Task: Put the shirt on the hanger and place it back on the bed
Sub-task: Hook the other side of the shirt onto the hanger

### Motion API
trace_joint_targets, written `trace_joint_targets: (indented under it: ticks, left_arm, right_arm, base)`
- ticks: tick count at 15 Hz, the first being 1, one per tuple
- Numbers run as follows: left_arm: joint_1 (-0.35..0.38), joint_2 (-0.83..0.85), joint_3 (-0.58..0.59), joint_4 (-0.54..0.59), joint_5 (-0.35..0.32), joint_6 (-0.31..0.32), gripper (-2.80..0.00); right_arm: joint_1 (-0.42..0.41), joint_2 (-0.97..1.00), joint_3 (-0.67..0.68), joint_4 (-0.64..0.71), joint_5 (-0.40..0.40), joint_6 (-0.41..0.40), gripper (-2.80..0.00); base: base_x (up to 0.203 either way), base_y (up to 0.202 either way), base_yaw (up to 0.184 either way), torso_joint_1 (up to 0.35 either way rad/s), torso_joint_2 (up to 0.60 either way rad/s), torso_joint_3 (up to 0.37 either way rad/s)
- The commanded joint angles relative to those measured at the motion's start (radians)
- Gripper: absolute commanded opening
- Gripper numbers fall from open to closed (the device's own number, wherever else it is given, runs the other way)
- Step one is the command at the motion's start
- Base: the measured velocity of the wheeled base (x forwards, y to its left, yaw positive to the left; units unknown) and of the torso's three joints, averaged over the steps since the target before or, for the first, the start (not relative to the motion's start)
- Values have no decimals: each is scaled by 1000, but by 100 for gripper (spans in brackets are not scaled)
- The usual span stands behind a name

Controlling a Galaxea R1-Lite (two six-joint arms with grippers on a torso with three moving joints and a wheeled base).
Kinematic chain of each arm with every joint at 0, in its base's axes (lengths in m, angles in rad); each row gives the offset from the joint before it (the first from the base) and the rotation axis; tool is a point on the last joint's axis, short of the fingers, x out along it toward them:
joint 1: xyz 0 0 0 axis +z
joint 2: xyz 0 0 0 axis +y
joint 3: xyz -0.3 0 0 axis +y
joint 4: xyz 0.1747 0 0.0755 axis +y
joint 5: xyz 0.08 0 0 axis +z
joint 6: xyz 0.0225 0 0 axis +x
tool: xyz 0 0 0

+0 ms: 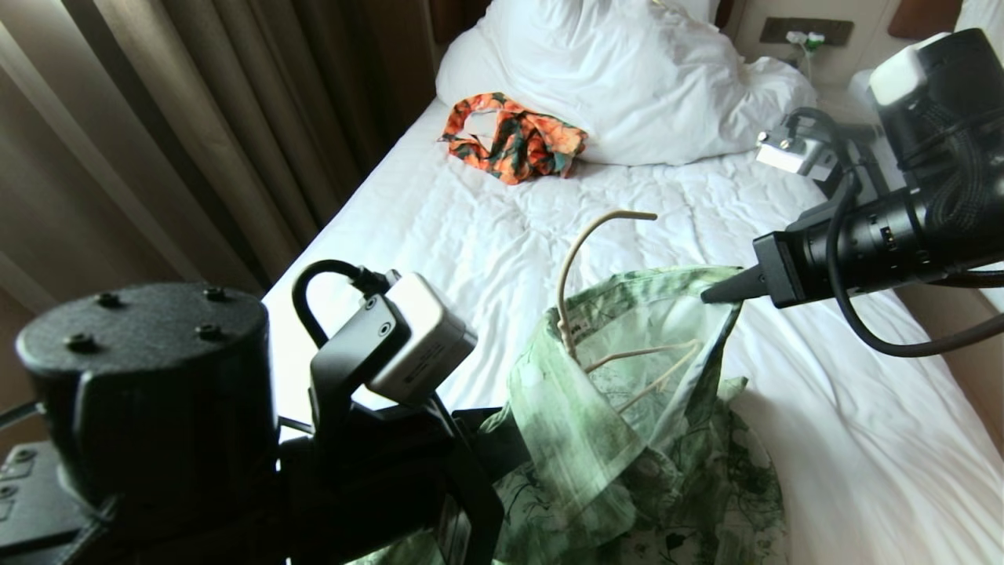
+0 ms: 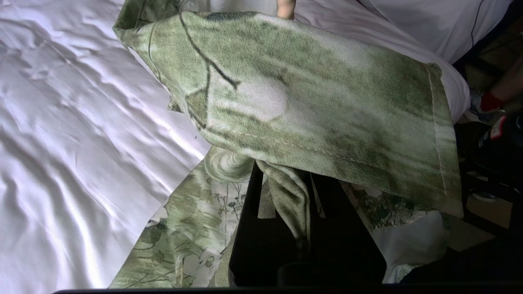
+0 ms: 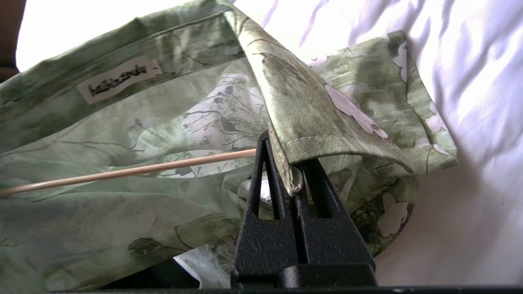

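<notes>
Green tie-dye collared shirt [image 1: 627, 439] lies nearest, lifted at its collar off the wide white-sheeted bed [image 1: 863, 471]. Left gripper [image 2: 286, 204] is clamped on a fold at the near left; right gripper [image 3: 292, 179] pinches the collar edge at the right. One thin cream wire hanger [image 1: 580, 259] sits inside the neck, hook poking out above. Likely step: seating the shirt's shoulders over the hanger; next, lowering both together. Farther off: one orange floral garment [image 1: 514, 145], white pillows [image 1: 627, 71].
</notes>
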Motion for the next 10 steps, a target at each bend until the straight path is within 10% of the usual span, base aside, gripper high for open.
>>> trace_joint_targets:
  ticks: [1, 10]
  left_arm:
    - [1, 46, -33, -5, -3, -6, -280]
    - [49, 142, -141, -47, 84, -60, -280]
  right_arm:
    - [23, -28, -6, -16, 0, -4, -280]
    - [103, -133, -2, -59, 17, 95, -280]
  base:
    - [0, 0, 0, 0, 0, 0]
    - [0, 0, 0, 0, 0, 0]
